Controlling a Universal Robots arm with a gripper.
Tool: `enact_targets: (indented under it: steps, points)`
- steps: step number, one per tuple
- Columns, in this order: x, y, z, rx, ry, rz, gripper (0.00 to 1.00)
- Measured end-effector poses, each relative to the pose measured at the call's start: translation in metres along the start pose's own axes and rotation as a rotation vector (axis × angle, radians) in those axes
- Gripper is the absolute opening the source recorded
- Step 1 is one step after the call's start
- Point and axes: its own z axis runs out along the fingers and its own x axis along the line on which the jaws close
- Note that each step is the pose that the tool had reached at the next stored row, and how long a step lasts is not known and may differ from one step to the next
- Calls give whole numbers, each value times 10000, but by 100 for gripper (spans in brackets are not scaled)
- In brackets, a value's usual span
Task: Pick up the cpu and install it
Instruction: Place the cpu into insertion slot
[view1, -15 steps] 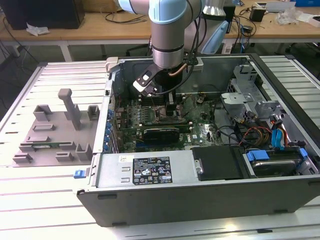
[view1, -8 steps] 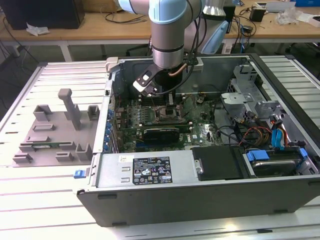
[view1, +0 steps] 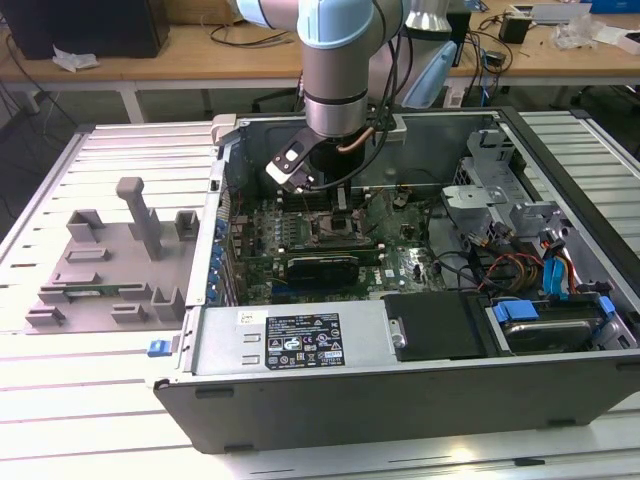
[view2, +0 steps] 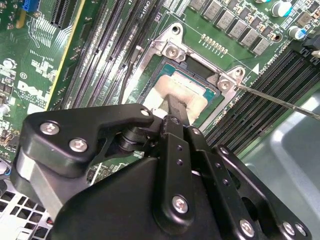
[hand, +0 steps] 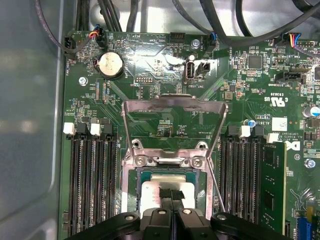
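A: Step in hand?
B: Judged as install, late stage. Found the cpu (hand: 159, 194) lying flat inside the socket (hand: 150, 160), silver top up, right under the gripper (hand: 171, 193). Read the pincer as drawn together, clamped on nothing, tips at the cpu's top. Cannot tell touching from just above.
A: Locked down?
B: Not yet. Saw the plate (hand: 172, 103) standing open just beyond the cpu and the lever (hand: 216, 187) swung free beside it.
A: Needs of the next move?
B: By judgement only: straight, light travel, no sideways drag over the socket, fingers kept off plate and lever. Otherwise, risk of nudging the chip out of square.
A: Counts, near to far?
B: In the exterior view:
- one table (view1: 100, 420)
- one open case (view1: 400, 405) on it
- one grey tray (view1: 100, 290) just beside the case, at the exterior view's left
- one arm (view1: 335, 70) reaching down into the case's far half

In the first wrist view:
- one gripper
- one cpu
- one socket
- one lever
- one plate
- two banks of slots (hand: 92, 185) flanking the socket
- one ram stick (hand: 272, 182) seated in one bank
- one coin cell (hand: 110, 65) farther on, past the plate
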Motion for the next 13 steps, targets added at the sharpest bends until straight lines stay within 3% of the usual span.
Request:
enact_targets:
  steps: [6,13]
  points:
    - [2,4,-12,-7,10,1,11]
    - [0,9,-153,-1,2,1,11]
